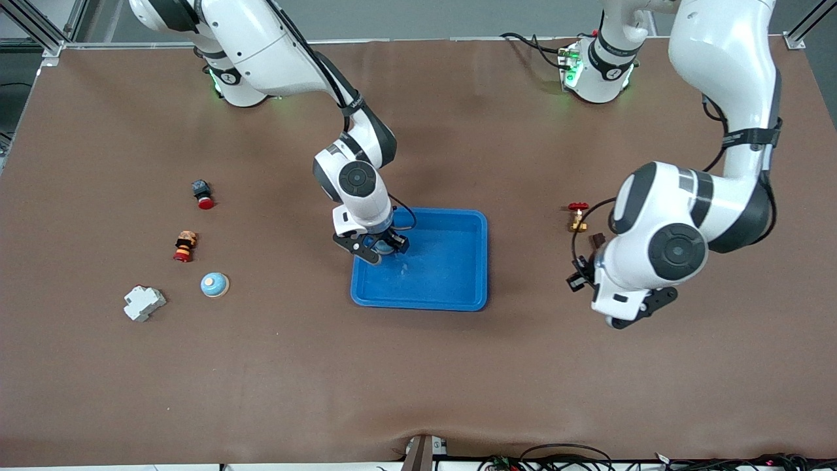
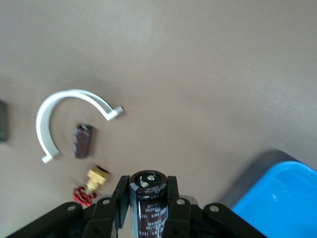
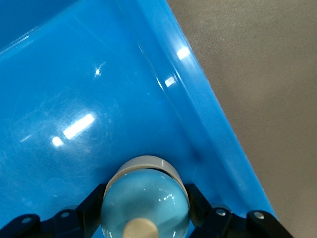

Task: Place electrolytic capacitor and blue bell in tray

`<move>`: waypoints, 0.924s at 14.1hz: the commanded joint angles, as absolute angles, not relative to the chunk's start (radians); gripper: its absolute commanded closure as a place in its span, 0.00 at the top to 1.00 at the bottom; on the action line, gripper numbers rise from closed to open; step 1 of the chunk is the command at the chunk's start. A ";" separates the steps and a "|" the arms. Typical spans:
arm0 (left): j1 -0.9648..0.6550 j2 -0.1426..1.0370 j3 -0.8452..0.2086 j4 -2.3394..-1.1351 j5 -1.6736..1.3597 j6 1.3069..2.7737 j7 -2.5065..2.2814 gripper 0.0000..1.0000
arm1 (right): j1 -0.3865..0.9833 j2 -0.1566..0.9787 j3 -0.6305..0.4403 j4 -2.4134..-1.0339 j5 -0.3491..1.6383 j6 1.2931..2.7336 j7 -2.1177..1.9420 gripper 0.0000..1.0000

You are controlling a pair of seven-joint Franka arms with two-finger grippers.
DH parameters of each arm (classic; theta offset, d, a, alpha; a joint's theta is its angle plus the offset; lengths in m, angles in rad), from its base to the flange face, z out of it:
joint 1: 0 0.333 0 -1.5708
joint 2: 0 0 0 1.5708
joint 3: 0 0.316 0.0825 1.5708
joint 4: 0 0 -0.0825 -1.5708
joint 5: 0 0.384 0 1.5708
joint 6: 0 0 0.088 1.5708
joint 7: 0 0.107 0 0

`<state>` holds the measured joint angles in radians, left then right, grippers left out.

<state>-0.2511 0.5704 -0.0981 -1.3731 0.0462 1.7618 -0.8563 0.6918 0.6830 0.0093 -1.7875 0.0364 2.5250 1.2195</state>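
Note:
My right gripper (image 1: 382,246) is shut on a blue bell (image 3: 144,203) with a cream knob. It holds the bell low over the bright-blue tray (image 1: 458,219), at the tray's end toward the right arm, inside the rim (image 3: 213,124). My left gripper (image 1: 579,275) is shut on a dark brown electrolytic capacitor (image 2: 148,208) with its terminals up. It holds it above the brown mat, off the tray's end toward the left arm. A corner of the tray (image 2: 282,198) shows in the left wrist view. A second blue bell (image 1: 214,284) sits on the mat toward the right arm's end.
Beneath the left gripper lie a white C-shaped ring (image 2: 64,119), a small brown capacitor (image 2: 82,141) and a brass valve with a red handle (image 1: 577,219). Toward the right arm's end lie a red-capped button (image 1: 203,193), a red-and-orange stacked part (image 1: 185,246) and a white block (image 1: 144,303).

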 commanded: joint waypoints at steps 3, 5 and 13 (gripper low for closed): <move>-0.365 0.563 -0.086 -1.377 -0.011 1.756 -1.031 0.00 | 0.712 0.712 0.002 -1.749 0.041 2.523 1.265 0.51; -0.403 0.571 -0.086 -1.379 -0.026 1.781 -1.086 0.00 | 0.715 0.721 0.002 -1.735 0.029 2.522 1.292 1.00; -0.548 0.629 -0.084 -1.391 -0.063 1.905 -1.253 0.00 | 0.704 0.710 0.000 -1.611 0.014 2.308 1.209 1.00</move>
